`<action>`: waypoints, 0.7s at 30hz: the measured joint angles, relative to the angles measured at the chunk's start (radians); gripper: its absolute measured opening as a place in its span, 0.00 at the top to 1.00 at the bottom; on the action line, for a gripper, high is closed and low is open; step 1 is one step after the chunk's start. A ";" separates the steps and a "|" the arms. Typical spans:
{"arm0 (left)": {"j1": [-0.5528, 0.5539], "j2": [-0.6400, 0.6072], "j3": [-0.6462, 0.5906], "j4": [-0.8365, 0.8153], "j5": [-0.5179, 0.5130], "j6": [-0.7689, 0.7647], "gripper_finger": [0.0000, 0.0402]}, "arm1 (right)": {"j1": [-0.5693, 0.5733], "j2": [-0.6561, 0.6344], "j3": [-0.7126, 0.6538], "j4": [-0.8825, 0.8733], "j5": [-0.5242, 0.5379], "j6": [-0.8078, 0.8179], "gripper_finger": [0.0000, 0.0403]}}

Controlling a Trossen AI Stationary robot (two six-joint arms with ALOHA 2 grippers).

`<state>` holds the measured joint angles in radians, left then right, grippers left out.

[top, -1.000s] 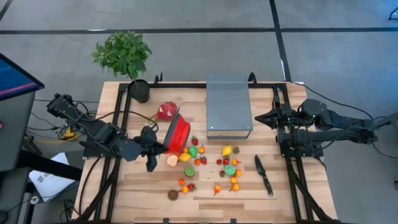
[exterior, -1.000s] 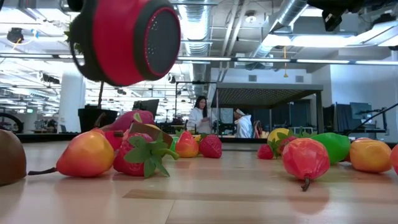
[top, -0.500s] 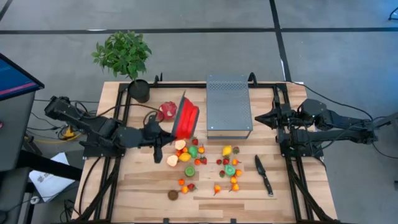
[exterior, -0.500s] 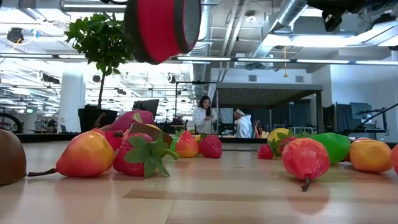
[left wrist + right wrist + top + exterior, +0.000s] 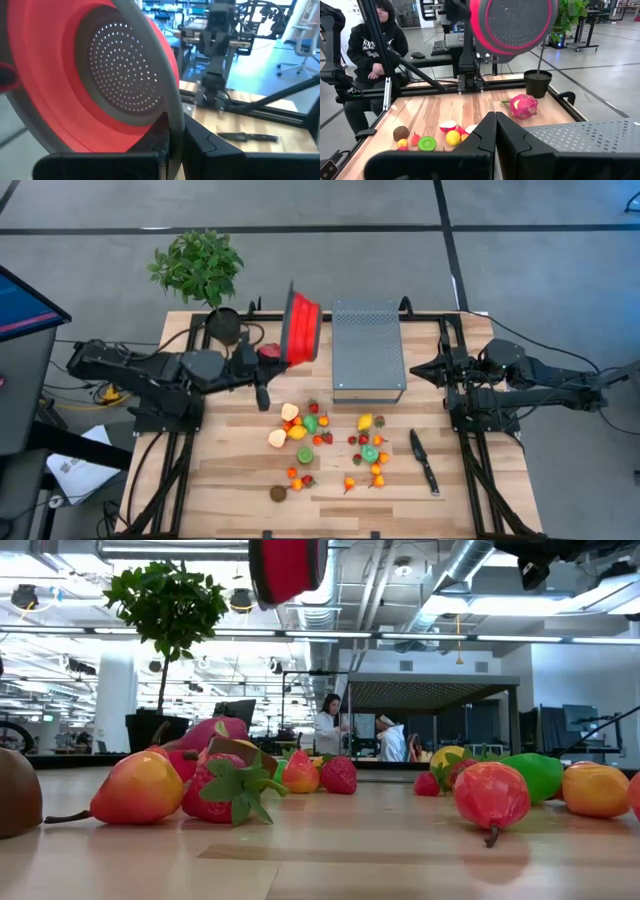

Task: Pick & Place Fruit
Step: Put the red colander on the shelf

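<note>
left gripper (image 5: 268,363): jaws clamped on rim of red colander (image 5: 301,328), held on edge above tabletop (image 5: 470,500) | right gripper (image 5: 420,368): jaws closed, empty | fruit (image 5: 330,442): scattered mid-tabletop | dragon fruit (image 5: 267,351): beside colander

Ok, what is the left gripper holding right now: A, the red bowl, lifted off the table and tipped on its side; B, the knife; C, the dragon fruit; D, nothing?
A: the left gripper is shut on the rim of the red bowl, which hangs in the air on edge.
</note>
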<state>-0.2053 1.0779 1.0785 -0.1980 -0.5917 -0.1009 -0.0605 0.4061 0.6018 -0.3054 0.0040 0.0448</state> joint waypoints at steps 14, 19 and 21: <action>0.065 0.202 0.186 0.023 0.005 0.200 0.97 | 0.000 0.000 0.000 0.000 0.000 -0.003 1.00; 0.095 0.252 0.250 0.021 0.001 0.220 0.97 | 0.000 0.000 0.000 -0.003 -0.003 -0.003 1.00; 0.106 0.268 0.265 0.022 0.001 0.247 0.97 | 0.000 0.000 0.000 -0.010 -0.004 -0.002 1.00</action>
<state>-0.0996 1.3455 1.3440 -0.1757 -0.5908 0.1458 -0.0605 0.4061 0.6014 -0.3158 0.0002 0.0425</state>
